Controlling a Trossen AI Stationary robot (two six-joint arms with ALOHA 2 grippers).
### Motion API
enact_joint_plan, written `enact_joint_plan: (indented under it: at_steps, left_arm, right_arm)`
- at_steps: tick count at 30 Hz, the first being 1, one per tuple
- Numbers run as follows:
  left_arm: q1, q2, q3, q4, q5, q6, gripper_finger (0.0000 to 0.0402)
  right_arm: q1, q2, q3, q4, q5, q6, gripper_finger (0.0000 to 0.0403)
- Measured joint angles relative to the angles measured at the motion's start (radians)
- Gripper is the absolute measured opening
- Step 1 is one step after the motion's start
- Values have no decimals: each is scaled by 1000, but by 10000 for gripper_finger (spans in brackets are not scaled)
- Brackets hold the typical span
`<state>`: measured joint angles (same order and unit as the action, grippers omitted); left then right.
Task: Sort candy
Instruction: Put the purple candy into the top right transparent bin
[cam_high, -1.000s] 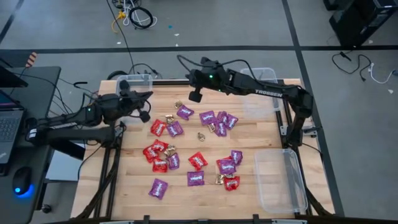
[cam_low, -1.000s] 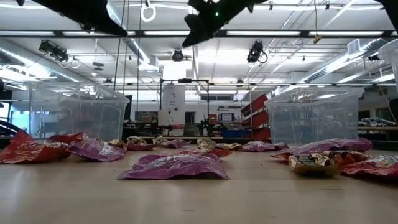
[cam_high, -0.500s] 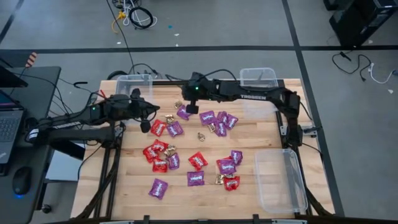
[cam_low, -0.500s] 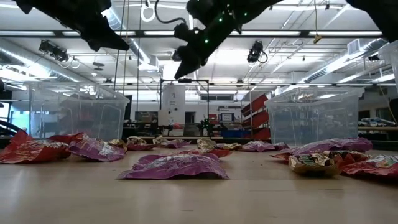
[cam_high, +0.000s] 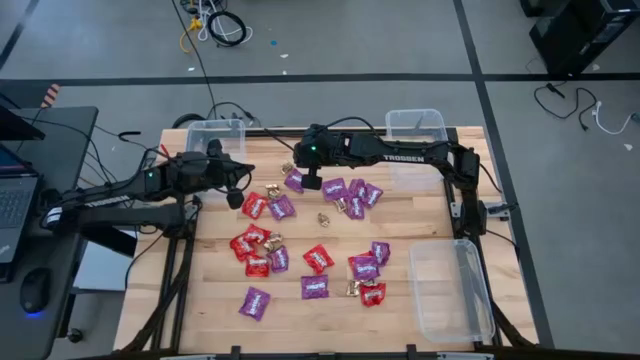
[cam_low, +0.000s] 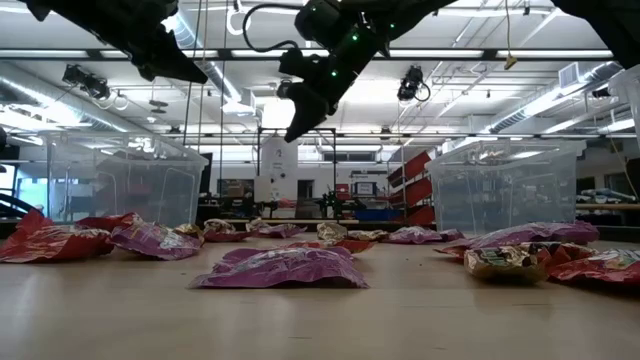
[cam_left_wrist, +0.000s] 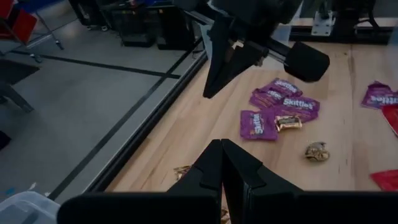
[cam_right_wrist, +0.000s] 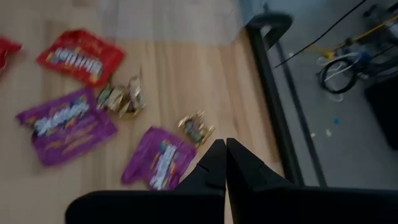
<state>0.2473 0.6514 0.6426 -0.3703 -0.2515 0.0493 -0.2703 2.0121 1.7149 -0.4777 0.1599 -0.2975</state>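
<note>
The candy (cam_high: 310, 235) lies scattered across the middle of the desk (cam_high: 200, 310) — red packets, purple packets and small gold foil pieces — with none of it visible inside the clear bins (cam_high: 450, 290) at the desk's far corners and right edge.

The right pincer (cam_high: 311, 183) hangs above the far part of the desk, roughly midway along its far edge, its fingers clenched together on nothing. Just beside it, on the side toward the left arm, lies a purple packet (cam_high: 297, 181), and a gold foil piece (cam_high: 288, 168) sits a little nearer the far edge. The right wrist view puts that packet (cam_right_wrist: 159, 157) and the gold piece (cam_right_wrist: 196, 127) close ahead of the fingertips; there the packet's long axis runs at a slant to the closed fingers, not square across them.

The left pincer (cam_high: 235, 200) is also clenched and empty, hovering near the desk's left edge, next to a red packet (cam_high: 254, 205) and a purple one (cam_high: 280, 207). In the low view both pincers hang well above the candy.

Judging by these positions, the right arm is the nearer one to the far purple packet and the gold piece, while the left arm is better placed for the red and purple pair. Either pincer would need to spread its fingers before coming down, and the right one would likely need a turn of the wrist to straddle the packet's short side.
</note>
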Motion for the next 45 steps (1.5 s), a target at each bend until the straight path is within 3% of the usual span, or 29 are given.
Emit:
enact_joint_plan:
  at_steps: [7, 25, 45]
  left_arm:
    - [-1, 2, -140, 318, 117, 3, 9]
    - [-1, 4, -156, 409, 114, 23, 9]
    - [-1, 1, -156, 299, 46, -31, 9]
  right_arm:
    - [4, 0, 0, -14, -21, 33, 0]
    - [25, 0, 0, -25, -61, -17, 0]
    - [86, -1, 0, -71, -57, -43, 0]
